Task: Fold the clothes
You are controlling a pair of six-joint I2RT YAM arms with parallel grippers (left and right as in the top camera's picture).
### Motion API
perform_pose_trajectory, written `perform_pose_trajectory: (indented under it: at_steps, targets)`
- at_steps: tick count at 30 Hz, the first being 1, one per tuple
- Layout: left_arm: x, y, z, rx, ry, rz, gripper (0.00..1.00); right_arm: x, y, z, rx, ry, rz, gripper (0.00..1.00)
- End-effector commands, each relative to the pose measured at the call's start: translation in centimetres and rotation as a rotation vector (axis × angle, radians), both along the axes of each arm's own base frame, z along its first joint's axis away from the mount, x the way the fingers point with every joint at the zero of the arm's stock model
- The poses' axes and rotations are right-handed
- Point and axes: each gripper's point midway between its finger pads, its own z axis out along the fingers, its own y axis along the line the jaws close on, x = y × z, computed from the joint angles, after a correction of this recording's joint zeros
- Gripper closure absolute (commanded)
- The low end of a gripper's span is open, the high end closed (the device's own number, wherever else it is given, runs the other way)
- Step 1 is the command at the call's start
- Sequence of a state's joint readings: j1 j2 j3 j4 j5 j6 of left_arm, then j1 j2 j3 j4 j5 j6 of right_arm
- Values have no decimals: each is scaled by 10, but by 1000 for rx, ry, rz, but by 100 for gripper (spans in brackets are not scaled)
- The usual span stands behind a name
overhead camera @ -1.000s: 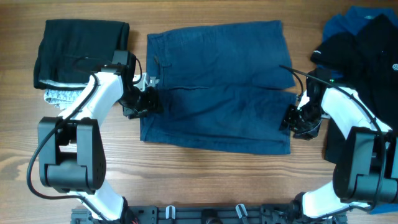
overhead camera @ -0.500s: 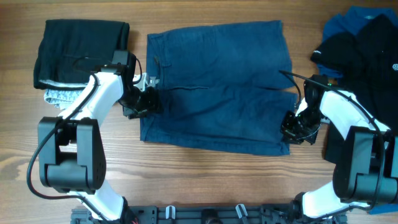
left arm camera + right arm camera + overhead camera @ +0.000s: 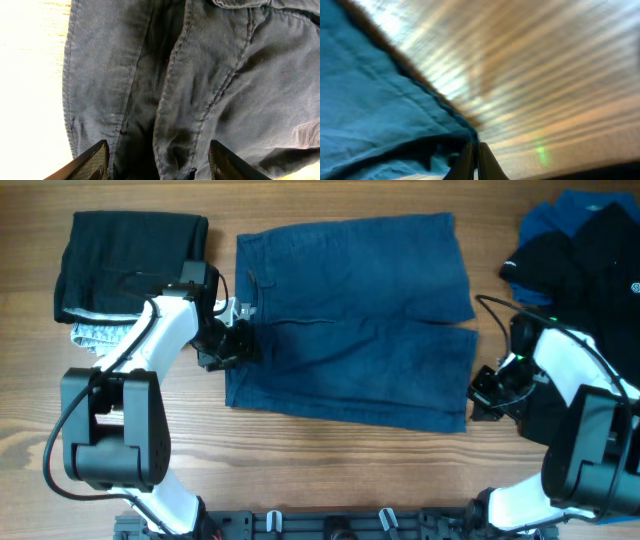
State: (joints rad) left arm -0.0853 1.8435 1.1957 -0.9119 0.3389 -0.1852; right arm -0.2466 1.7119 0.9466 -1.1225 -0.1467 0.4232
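The dark navy shorts (image 3: 350,320) lie spread flat in the middle of the wooden table, waistband to the left and leg hems to the right. My left gripper (image 3: 232,342) is at the waistband edge. In the left wrist view it (image 3: 157,165) is open, its fingers (image 3: 92,162) straddling creased fabric of the shorts (image 3: 210,75) near the fly seam. My right gripper (image 3: 488,393) is just right of the lower leg's hem. In the blurred right wrist view it (image 3: 475,150) is shut, with the hem of the shorts (image 3: 380,100) reaching its tips.
A black folded garment (image 3: 130,265) lies at the back left on a light patterned cloth (image 3: 92,335). A black polo shirt (image 3: 590,270) with a round logo and a blue garment (image 3: 560,215) are piled at the right edge, close to my right arm.
My right gripper has moved off the lower leg's hem, forward and then right onto bare table beside the shorts. The shorts and left arm have not moved.
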Motion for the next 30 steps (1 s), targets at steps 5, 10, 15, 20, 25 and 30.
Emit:
perform_pose_trajectory:
  at_steps: [5,10,15,20,25,30]
  targets:
    - [-1,-2,1,-12,-8,-17,36,10,18,9,174,-96,18,71]
    - [0,-3,1,-13,-11,-18,36,29,13,4,156,-182,37,36]
    - [2,-3,1,-13,-22,-18,36,73,-4,-4,74,-364,67,51]
    - [5,-3,1,-14,-34,-18,36,124,-32,-2,-74,-565,94,43]
    - [5,-3,1,-15,-34,-18,36,137,-34,-12,-82,-595,103,58]
    - [5,-3,1,-14,-34,-18,36,149,-12,-21,43,-668,235,44]
